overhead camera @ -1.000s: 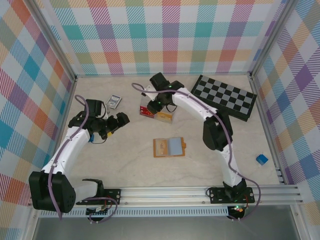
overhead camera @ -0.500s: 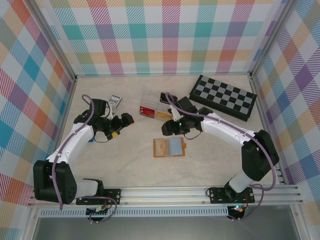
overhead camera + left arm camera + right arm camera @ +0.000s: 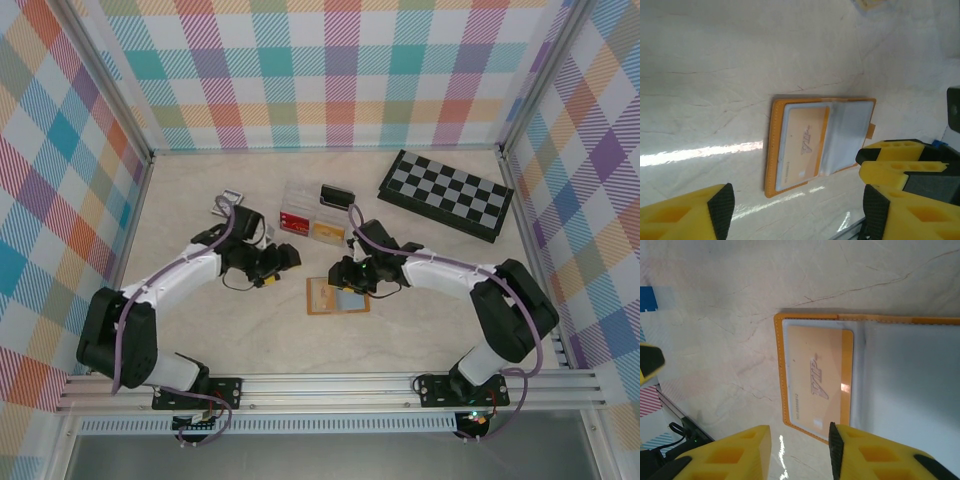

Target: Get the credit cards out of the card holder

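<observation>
Card holder [image 3: 336,298]: lies open on table [image 3: 240,335], orange card [image 3: 817,382] in one pocket. Left gripper [image 3: 286,262]: jaws apart, empty, near its far-left corner. Right gripper [image 3: 342,273]: narrowly parted, empty, above its far edge. Beyond: clear box [image 3: 312,222], chessboard [image 3: 447,194].

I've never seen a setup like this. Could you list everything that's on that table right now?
card holder: one, orange-tan with grey-blue panels, open flat at table centre
card: one, orange, in the holder's pocket
clear box: one, red and yellow contents, far middle
black item: one, small, next to the box
grey gadget: one, small, far left
chessboard: one, black and grey, far right
table: one, pale beige
left gripper: one, yellow fingers, open, left of the holder
right gripper: one, yellow fingers, open, above the holder
</observation>
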`<action>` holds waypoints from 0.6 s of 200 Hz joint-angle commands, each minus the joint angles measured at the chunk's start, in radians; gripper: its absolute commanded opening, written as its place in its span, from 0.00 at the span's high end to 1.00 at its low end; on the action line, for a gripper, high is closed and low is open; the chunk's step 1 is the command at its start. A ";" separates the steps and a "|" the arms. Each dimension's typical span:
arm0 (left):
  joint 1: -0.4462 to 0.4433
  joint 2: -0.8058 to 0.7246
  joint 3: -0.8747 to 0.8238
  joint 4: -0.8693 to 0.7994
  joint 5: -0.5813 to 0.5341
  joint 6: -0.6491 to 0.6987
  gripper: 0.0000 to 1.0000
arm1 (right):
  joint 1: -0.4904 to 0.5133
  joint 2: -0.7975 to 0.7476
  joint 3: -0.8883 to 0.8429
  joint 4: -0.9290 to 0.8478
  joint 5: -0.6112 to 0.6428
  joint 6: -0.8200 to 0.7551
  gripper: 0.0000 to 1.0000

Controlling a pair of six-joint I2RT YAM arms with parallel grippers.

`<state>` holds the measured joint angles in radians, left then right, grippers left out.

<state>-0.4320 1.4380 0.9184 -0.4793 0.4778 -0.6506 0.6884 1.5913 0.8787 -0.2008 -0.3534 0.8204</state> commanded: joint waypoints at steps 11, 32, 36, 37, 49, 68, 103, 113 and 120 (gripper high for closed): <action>-0.084 0.076 -0.009 0.075 -0.034 -0.072 0.54 | 0.003 0.047 -0.009 0.033 0.004 0.035 0.69; -0.112 0.120 -0.014 0.109 -0.038 -0.098 0.66 | 0.003 0.061 -0.016 0.032 0.030 0.042 0.72; -0.118 0.130 -0.014 0.117 -0.039 -0.104 0.68 | 0.003 0.063 -0.016 0.033 0.031 0.040 0.72; -0.119 0.132 -0.014 0.119 -0.039 -0.107 0.69 | 0.003 0.064 -0.016 0.033 0.031 0.040 0.72; -0.136 0.159 -0.009 0.144 -0.032 -0.118 0.73 | 0.004 0.075 -0.015 0.032 0.028 0.039 0.74; -0.159 0.211 0.013 0.148 -0.033 -0.122 0.80 | 0.003 0.095 -0.012 0.042 0.012 0.038 0.77; -0.169 0.270 0.041 0.139 -0.061 -0.120 0.86 | 0.004 0.119 0.002 0.024 0.014 0.022 0.78; -0.169 0.280 0.048 0.140 -0.059 -0.122 0.87 | 0.003 0.122 0.005 0.020 0.017 0.019 0.79; -0.169 0.288 0.051 0.141 -0.055 -0.122 0.88 | 0.003 0.124 0.006 0.017 0.017 0.018 0.79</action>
<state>-0.5953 1.7069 0.9283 -0.3496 0.4339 -0.7666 0.6884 1.6993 0.8776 -0.1738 -0.3340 0.8520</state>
